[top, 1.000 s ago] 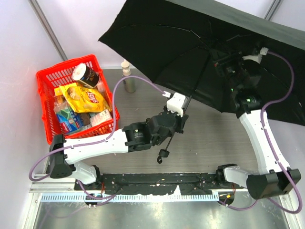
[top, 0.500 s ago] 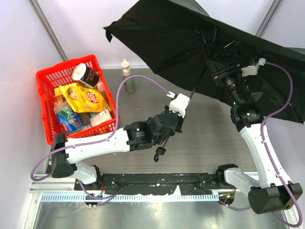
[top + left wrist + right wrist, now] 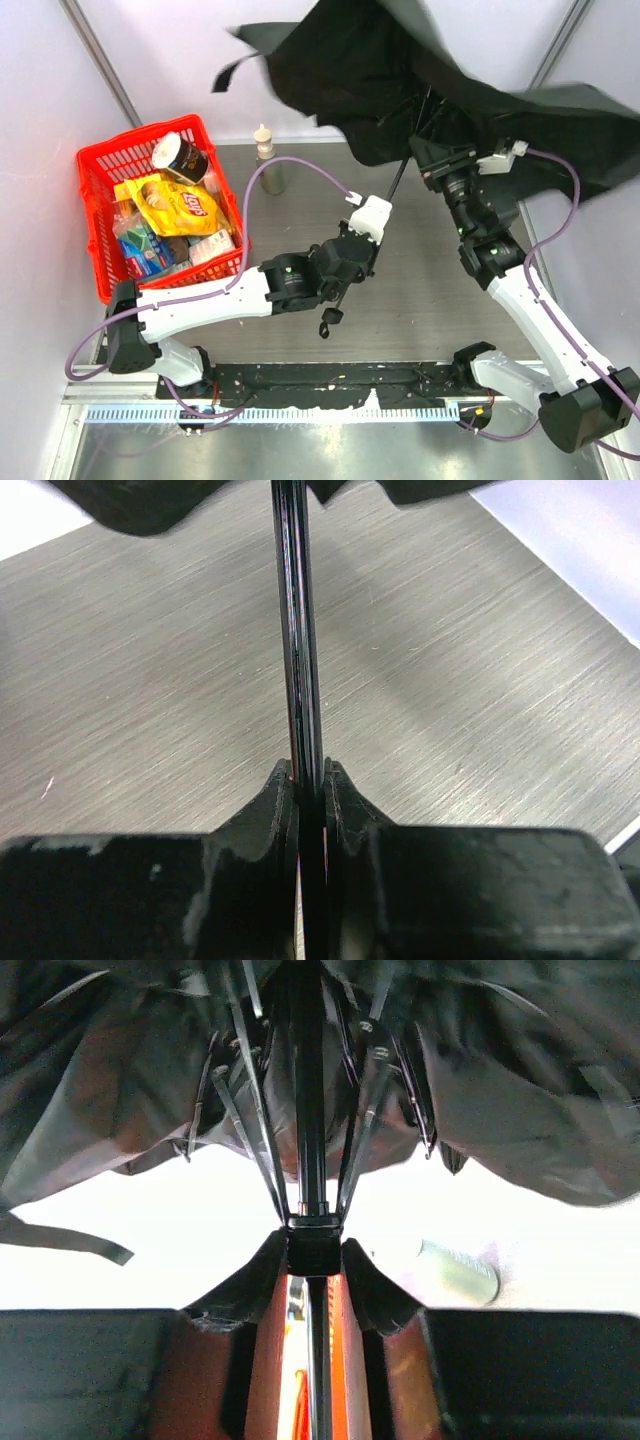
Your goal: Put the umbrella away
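Half-folded umbrella: left gripper fingers clench its shaft as anchor; right gripper fingers grasp the runner above, to fold the canopy.

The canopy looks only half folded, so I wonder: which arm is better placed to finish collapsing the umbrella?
Right. The right fingers grip the runner where the ribs meet, under the canopy. The left fingers pinch the shaft lower down, serving better as an anchor.
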You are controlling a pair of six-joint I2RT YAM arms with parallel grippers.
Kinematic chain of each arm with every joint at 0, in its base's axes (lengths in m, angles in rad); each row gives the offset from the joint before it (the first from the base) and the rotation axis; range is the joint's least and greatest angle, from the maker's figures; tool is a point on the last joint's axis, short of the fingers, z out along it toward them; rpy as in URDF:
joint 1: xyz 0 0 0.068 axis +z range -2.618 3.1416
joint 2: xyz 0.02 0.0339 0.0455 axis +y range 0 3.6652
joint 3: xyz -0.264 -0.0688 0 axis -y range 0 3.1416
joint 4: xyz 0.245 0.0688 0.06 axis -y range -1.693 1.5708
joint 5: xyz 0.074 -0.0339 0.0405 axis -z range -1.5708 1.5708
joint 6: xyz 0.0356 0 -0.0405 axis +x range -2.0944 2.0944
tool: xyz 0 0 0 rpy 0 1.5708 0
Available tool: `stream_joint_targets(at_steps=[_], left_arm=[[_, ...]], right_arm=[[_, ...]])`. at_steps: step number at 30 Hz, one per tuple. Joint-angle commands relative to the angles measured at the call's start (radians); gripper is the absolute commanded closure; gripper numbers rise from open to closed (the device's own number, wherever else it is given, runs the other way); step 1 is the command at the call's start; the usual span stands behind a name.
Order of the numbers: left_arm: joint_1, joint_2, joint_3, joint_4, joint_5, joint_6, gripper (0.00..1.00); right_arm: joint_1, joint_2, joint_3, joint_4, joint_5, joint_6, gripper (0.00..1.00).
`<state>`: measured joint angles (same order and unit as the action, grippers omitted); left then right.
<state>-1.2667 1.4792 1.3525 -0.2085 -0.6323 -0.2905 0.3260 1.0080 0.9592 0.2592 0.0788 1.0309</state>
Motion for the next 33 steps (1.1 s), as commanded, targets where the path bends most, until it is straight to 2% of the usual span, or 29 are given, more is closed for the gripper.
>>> stream_joint_targets(at_steps=[1,6,9,12,13,14,15,18,20,22,29,33], left_arm=[[0.065,-0.030,0.043,0.291,0.118,0.025,1.00],[0.102,-0.030,0.030,0.319,0.163,-0.035,1.00],[0.116,-0.026,0.033,0.313,0.189,-0.076,1.00],[0.118,-0.040,-0.004,0.330,0.192,-0.096,1.00],[0.118,-0.045,-0.016,0.330,0.195,-0.105,1.00],[0.119,-0.049,-0.027,0.327,0.200,-0.114,1.00],[0.121,-0.056,-0.039,0.327,0.209,-0.124,1.00],[0.132,-0.072,-0.073,0.334,0.249,-0.157,1.00],[0.136,-0.083,-0.101,0.360,0.272,-0.176,1.00],[0.142,-0.100,-0.136,0.394,0.281,-0.188,1.00],[0.148,-0.115,-0.159,0.390,0.278,-0.190,1.00],[0.155,-0.122,-0.162,0.405,0.325,-0.141,1.00]], right_arm=[[0.202,-0.057,-0.068,-0.089,-0.234,-0.035,0.99],[0.228,-0.095,-0.212,0.122,-0.267,-0.016,0.99],[0.231,-0.101,-0.209,0.039,-0.266,-0.051,0.99],[0.229,-0.147,-0.182,-0.060,-0.159,-0.101,0.99],[0.228,-0.157,-0.172,-0.098,-0.136,-0.112,0.96],[0.228,-0.170,-0.157,-0.107,-0.096,-0.126,0.85],[0.228,-0.175,-0.151,-0.126,-0.082,-0.126,0.80],[0.228,-0.164,-0.102,-0.149,0.018,-0.106,0.51],[0.228,-0.138,-0.082,-0.147,0.056,-0.083,0.41],[0.228,-0.111,-0.067,-0.127,0.088,-0.063,0.37],[0.228,-0.034,-0.001,-0.182,0.239,-0.028,0.37],[0.228,0.009,-0.010,-0.154,0.162,-0.037,0.37]])
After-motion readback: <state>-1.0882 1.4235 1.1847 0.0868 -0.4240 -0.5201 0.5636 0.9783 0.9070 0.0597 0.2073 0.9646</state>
